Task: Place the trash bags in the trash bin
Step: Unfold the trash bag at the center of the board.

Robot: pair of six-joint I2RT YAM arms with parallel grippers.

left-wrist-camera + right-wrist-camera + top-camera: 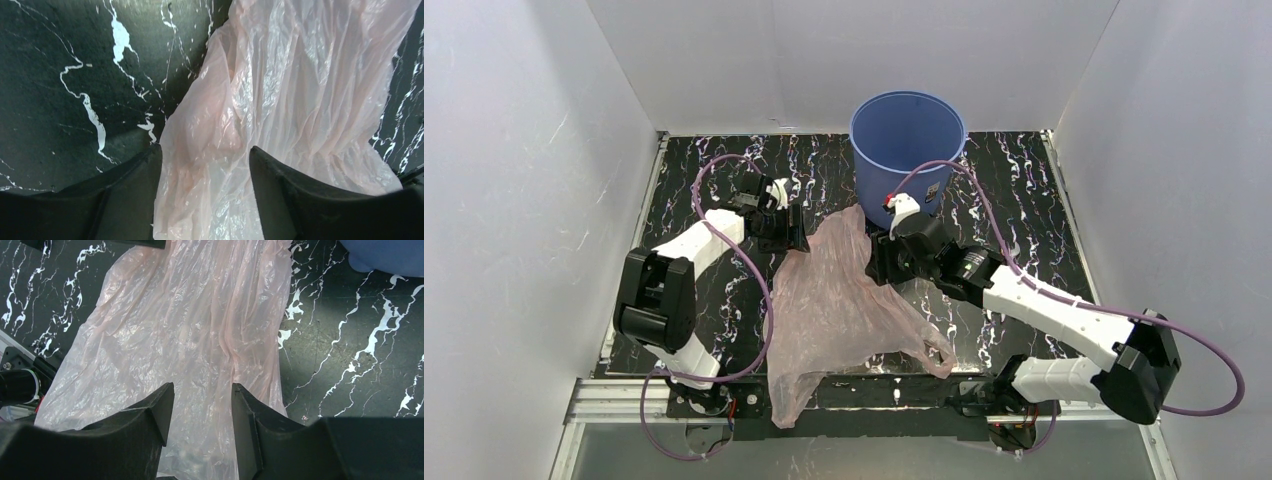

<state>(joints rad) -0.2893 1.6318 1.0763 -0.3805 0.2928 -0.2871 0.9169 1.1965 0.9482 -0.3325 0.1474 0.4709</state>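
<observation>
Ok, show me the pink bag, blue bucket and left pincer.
pink bag (pixel 844 300): top view, middle of the film.
blue bucket (pixel 873 172): top view, front outer wall.
left pincer (pixel 205 152): left wrist view, between fingertips.

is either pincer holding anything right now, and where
Nothing yet: left pincer and right pincer stand open over the pink bag, at its far end.

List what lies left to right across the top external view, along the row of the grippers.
In order: left gripper → pale-pink trash bag → right gripper. The blue bucket is left out: it overlaps the right gripper's span.
</observation>
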